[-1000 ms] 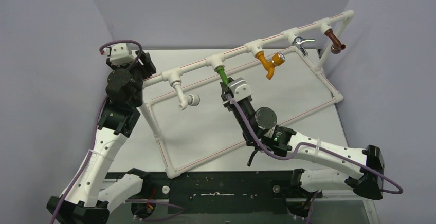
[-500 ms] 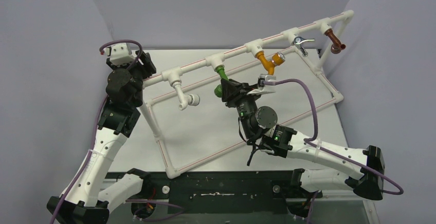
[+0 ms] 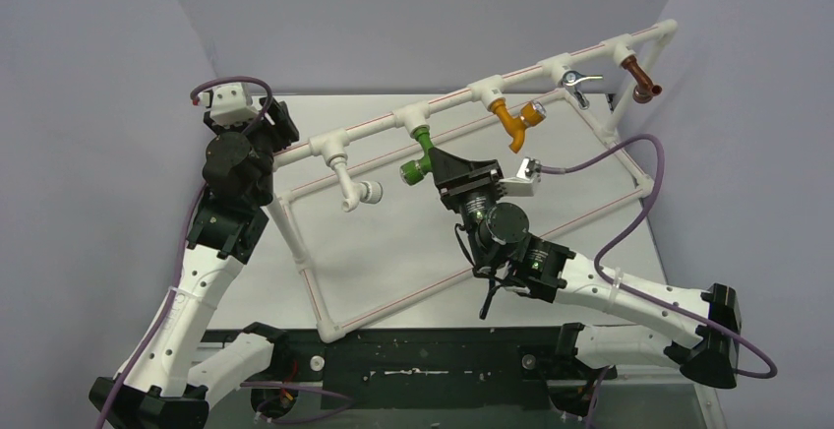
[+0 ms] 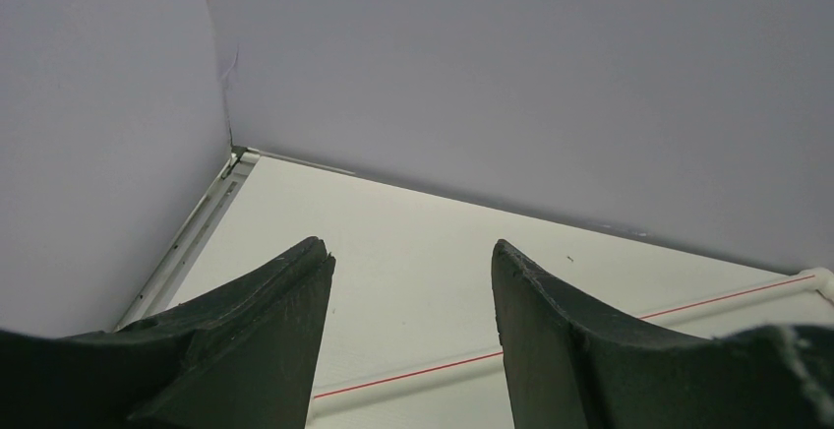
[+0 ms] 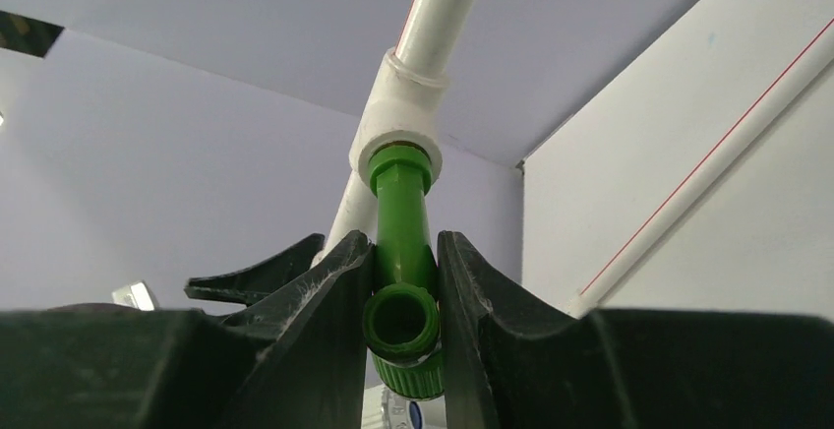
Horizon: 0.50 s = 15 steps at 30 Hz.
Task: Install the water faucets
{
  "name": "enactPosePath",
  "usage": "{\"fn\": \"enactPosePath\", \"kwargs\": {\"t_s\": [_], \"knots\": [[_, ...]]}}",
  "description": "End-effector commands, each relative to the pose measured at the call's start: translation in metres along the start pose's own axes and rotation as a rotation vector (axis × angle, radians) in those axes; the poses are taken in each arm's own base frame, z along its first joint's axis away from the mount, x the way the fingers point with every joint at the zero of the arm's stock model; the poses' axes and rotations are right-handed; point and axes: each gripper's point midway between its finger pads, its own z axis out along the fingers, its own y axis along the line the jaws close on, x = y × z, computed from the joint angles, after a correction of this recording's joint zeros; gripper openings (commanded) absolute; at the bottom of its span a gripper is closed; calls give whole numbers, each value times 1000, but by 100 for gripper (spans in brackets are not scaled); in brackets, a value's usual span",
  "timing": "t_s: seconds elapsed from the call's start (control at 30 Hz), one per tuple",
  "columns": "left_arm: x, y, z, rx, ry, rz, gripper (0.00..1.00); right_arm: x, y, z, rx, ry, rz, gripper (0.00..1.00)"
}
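Observation:
The green tap hangs from a white tee fitting on the raised pipe, its threaded end in the fitting. In the right wrist view the green tap sits between my right gripper's fingers, its round spout mouth facing the camera and its ribbed knob just visible below. My right gripper is shut on the tap's body. My left gripper is open and empty, held high at the back left beside the pipe frame's left end.
A white pipe frame lies on the table, with a raised rail along the back. On the rail hang a white tap, an orange-yellow tap, a metal tap and a brown tap. Purple cables loop from both wrists.
My right wrist has rotated about the tap's axis, swinging its camera from left of the gripper to the right. The green tap has turned with it, its knob now pointing left. The left arm has not moved.

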Motion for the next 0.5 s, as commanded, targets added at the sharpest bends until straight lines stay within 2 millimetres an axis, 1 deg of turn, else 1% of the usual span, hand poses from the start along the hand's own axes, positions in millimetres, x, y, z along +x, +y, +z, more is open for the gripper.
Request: {"fn": "enactPosePath", "kwargs": {"t_s": [0.0,0.13,0.2,0.4,0.47], "knots": [[91,14,-15,-4,299,173,58,-29,30,-1,-36,-59,394,0],[91,14,-15,-5,297,172,58,-25,33,2,-23,-29,492,0],[91,14,-15,-7,298,173,58,-26,38,1,-36,-20,533,0],[91,14,-15,-5,298,172,58,-38,41,-2,-52,-41,640,0],[92,14,-14,-4,300,173,58,-40,41,-2,-57,-44,650,0]]}}
